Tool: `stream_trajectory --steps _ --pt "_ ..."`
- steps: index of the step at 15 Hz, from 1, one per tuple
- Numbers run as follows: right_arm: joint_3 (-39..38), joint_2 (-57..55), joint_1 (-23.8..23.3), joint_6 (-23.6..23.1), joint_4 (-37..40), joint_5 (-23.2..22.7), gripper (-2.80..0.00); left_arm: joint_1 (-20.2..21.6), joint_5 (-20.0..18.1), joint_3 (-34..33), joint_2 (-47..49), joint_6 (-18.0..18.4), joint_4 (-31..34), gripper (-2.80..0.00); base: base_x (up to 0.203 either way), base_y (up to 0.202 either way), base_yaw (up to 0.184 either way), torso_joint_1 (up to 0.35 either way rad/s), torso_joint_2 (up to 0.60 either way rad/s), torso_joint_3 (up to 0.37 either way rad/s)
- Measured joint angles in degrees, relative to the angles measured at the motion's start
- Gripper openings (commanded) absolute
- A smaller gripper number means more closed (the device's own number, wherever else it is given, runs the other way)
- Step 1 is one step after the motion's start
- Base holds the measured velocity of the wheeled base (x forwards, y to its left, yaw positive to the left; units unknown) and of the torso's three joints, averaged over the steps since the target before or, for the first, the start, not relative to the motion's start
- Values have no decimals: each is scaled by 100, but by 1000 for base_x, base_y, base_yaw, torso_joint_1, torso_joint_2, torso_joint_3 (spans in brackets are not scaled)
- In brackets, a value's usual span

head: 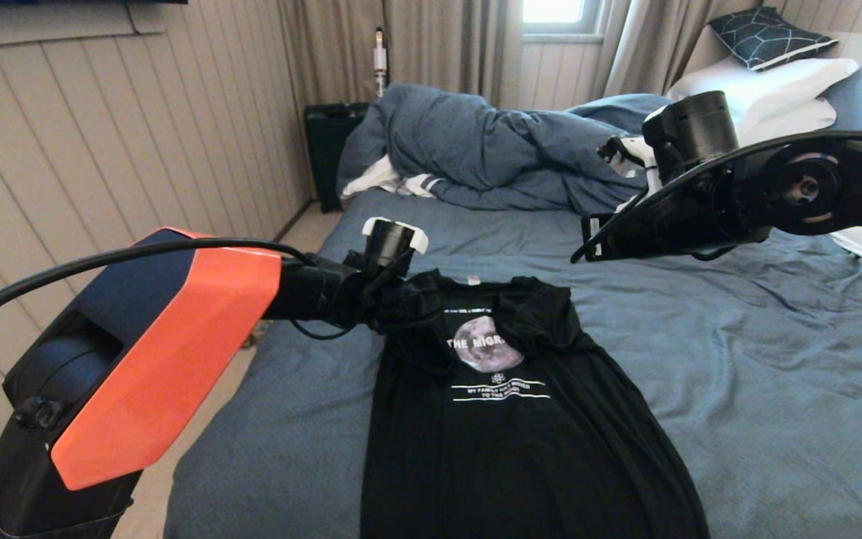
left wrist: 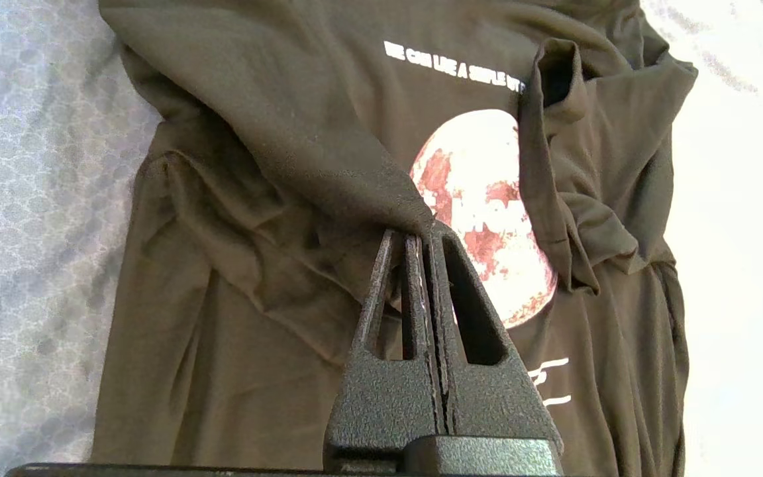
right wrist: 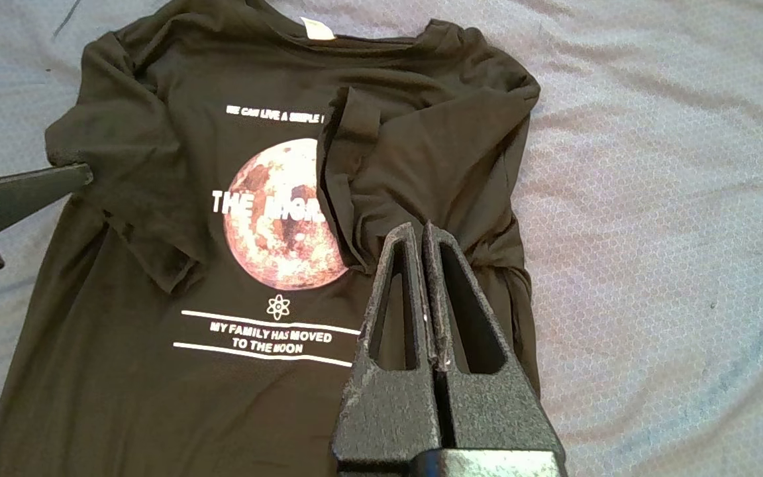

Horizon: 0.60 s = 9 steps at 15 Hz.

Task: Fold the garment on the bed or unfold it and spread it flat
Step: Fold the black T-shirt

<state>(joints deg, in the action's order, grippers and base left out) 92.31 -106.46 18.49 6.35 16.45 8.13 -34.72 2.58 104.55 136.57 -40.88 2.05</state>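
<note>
On the bed (head: pixel 738 359), over its wrinkled blue-grey sheet, the garment (head: pixel 506 442) lay print side up near the left edge, its collar toward the bunched duvet (head: pixel 491 150) at the far end. Both short sleeves were turned inward across the chest. The right-hand one lay folded flat and covered part of the moon print (right wrist: pixel 275 218) and the end of the white lettering. The left-hand one was lifted off the shirt by the left gripper (left wrist: pixel 421 228), whose fingers were pressed together on a ridge of the black cloth, which rose to its tips like a small tent in the left wrist view. The lower half of the shirt ran flat and fairly smooth toward the near edge of the mattress.

The right gripper (right wrist: pixel 422 228) hung in the air above the right side of the shirt, fingers closed against each other with nothing between them and clear of the fabric. A small white neck label (right wrist: pixel 317 28) showed at the collar. White pillows (head: pixel 768 86) sat at the far right corner, with a dark patterned cushion (head: pixel 768 34) on top.
</note>
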Motion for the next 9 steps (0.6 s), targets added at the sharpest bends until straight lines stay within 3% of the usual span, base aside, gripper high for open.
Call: stream_trajectory --steps 9 --pt "-2 -15 9 4 0 0 -280 -6 4 -24 -11 -9 -5 -280 0 0 0 0 0 0"
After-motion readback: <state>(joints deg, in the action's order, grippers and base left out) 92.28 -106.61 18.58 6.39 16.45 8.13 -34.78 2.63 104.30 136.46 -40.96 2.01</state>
